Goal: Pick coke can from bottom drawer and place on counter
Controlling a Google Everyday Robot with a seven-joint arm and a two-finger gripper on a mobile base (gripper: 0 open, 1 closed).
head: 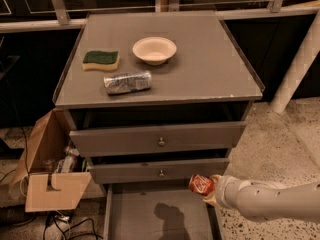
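Observation:
The red coke can (200, 184) is held in my gripper (210, 190), tilted on its side, above the right part of the open bottom drawer (135, 215). The gripper comes in from the right on a pale arm and is shut on the can. The can's shadow falls on the drawer's grey floor. The counter (210, 64) is the flat grey top of the cabinet, well above the can.
On the counter lie a green-yellow sponge (101, 60), a cream bowl (154, 50) and a silver-blue can (127, 82) on its side. Two knobbed drawers (161, 142) stand slightly open above the can. An open cardboard box (47, 174) sits left of the cabinet.

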